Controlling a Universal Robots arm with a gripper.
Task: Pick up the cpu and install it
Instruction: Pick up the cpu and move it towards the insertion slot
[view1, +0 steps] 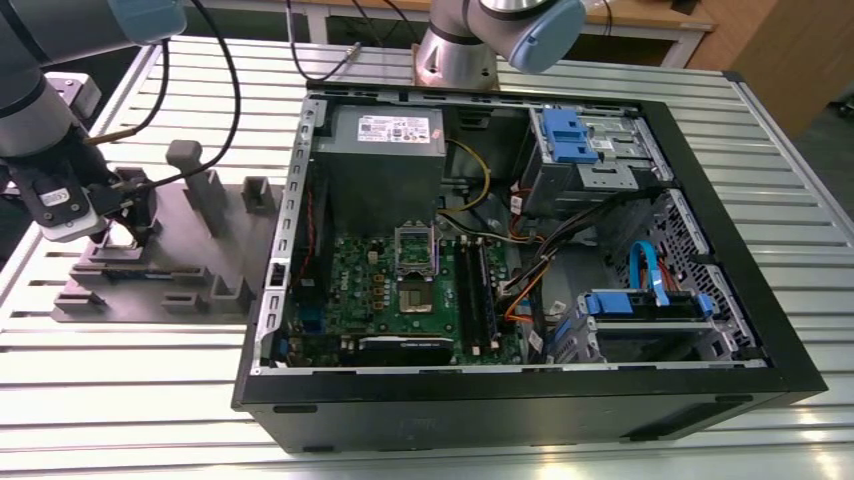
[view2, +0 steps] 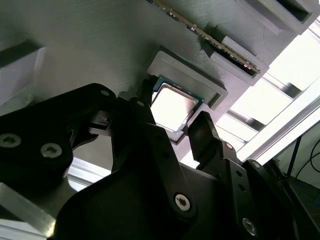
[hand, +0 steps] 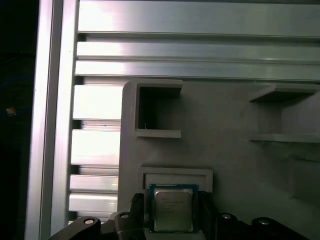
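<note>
The cpu (view2: 173, 105) lies between the parted fingers of the claw (view2: 172, 113).

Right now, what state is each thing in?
claw: open, straddling the cpu.
cpu: flat, seated in its tray pocket, not lifted.
tray: on the table, beside the case.
computer case: lying on its side, side panel off.
socket frame: appears swung open.
</note>
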